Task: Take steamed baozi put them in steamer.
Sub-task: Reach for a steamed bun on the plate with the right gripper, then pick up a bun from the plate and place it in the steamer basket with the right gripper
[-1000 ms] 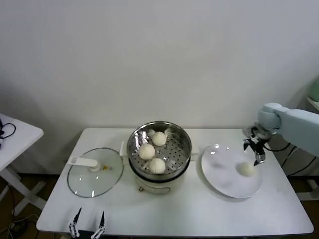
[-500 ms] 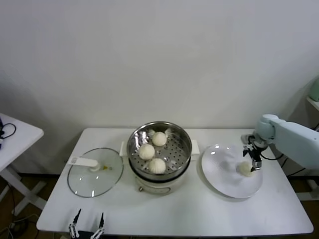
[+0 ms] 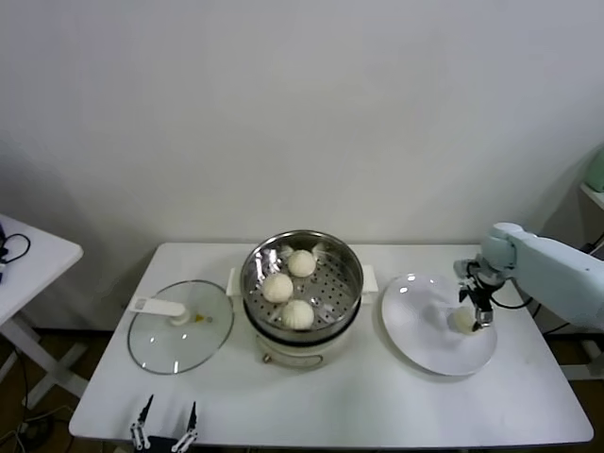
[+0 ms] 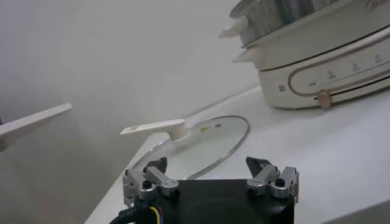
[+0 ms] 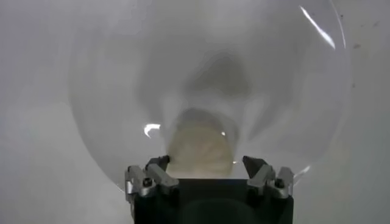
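White plate (image 3: 425,340): right gripper (image 3: 475,311) angled down, spread around baozi (image 5: 200,149) (left gripper (image 3: 165,427) parked, spread).

steamer (image 3: 351,274): steel, open, upright | baozi: three inside (image 3: 277,287) | fourth (image 3: 462,321): apparently on plate (image 3: 425,340), right

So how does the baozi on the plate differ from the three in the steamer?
The plate baozi lies alone on the white plate, between the open fingers of the right pincer; the three steamer baozi sit together in the steamer with no pincer near. All are round and cream-white.
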{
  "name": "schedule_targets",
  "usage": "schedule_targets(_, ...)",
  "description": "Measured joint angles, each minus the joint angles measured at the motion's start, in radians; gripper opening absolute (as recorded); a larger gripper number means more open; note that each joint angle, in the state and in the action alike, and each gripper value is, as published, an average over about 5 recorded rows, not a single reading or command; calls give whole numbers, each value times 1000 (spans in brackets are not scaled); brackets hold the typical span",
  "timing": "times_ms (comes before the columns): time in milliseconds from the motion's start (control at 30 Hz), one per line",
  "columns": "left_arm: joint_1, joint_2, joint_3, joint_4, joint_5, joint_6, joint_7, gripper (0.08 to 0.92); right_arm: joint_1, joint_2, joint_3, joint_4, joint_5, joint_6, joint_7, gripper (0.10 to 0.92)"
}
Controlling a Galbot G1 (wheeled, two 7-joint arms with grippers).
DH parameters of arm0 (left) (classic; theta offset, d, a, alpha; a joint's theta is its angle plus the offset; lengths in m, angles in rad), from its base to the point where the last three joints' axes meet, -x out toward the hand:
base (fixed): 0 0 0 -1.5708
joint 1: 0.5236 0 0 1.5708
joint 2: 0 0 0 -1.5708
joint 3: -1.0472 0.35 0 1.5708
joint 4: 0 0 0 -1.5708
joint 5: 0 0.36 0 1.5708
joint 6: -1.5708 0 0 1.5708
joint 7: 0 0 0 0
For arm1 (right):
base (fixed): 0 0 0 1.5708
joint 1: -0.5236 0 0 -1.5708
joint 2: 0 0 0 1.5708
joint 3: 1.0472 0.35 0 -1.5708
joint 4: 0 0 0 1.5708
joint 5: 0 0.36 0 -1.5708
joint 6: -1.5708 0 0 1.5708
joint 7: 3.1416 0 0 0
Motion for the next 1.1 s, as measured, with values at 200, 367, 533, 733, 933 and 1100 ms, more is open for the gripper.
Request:
schedule_targets(200, -1, 0, 0, 1, 0, 0, 0, 823, -7, 1, 8, -2, -5, 0, -1, 623)
schedule_targets(367, -2, 0, 0, 1, 0, 0, 0, 823, -1, -3, 5, 4, -2, -2, -3, 577)
schedule_targets(533, -3, 0, 0, 0, -1, 0, 0, 823, 50, -17, -40, 39, 28, -10, -9, 569)
schedule_targets(733, -4, 0, 2, -4, -3, 1, 0, 823, 196, -34, -168, 131, 106, -26, -16, 568)
schedule_targets(933, 0, 0, 7, -10, -10, 3, 1, 823, 388, -33, -318, 246, 234, -54, -29, 568)
schedule_targets(1100, 4, 0, 14, -17, -9, 4, 2, 823, 546, -15, -423, 341, 358, -85, -36, 568)
